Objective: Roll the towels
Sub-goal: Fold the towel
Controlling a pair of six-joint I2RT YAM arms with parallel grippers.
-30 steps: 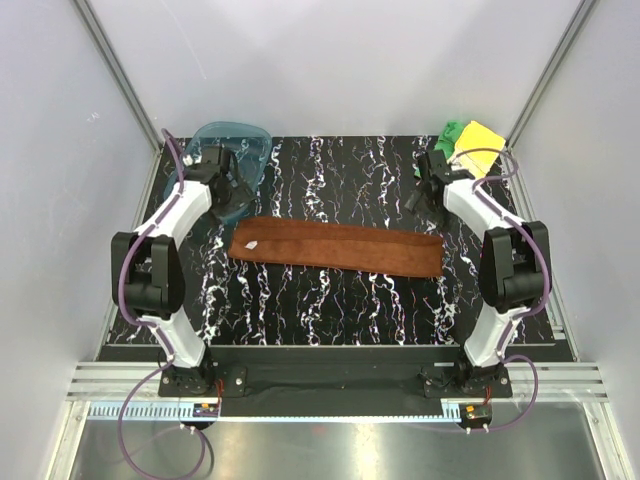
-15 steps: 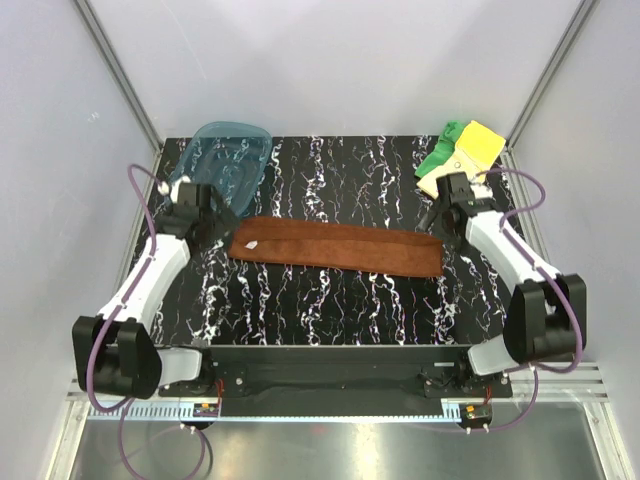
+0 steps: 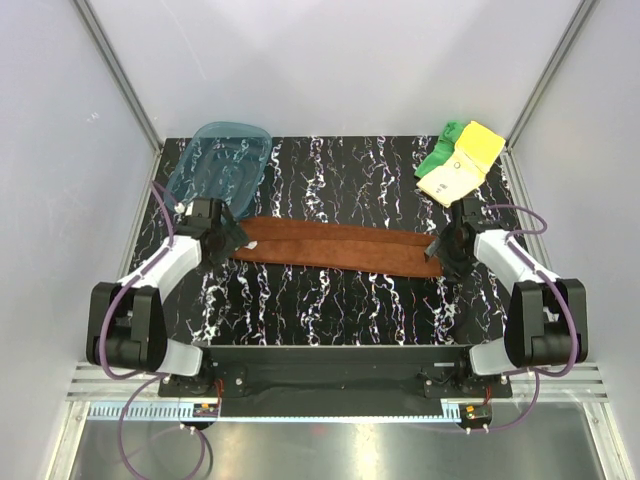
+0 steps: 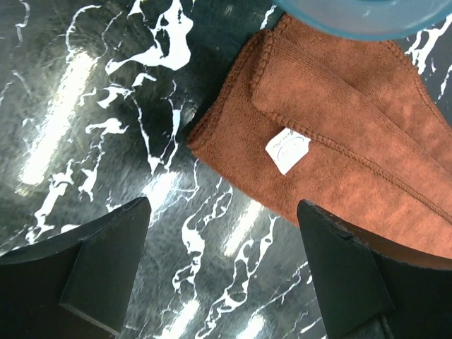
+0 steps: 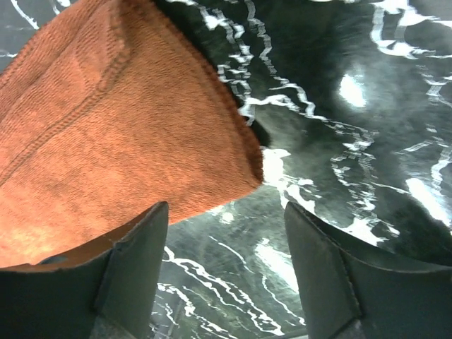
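Left wrist view: the tray [image 4: 353,14] is cut by the top edge, the brown towel [image 4: 353,162] by the right; its label [image 4: 288,150] print is too small to read. Right wrist view: the brown towel runs off left. Overhead: the green towel [image 3: 437,155] lies partly under the yellow towel [image 3: 462,170].

This was a robotics lab test cell: a black, white-veined table [image 3: 330,300] boxed in by plain pale panels [image 3: 330,60] on aluminium struts [image 3: 117,75], with two cabled arms bolted by slotted metal rails [image 3: 100,383] at its near edge.
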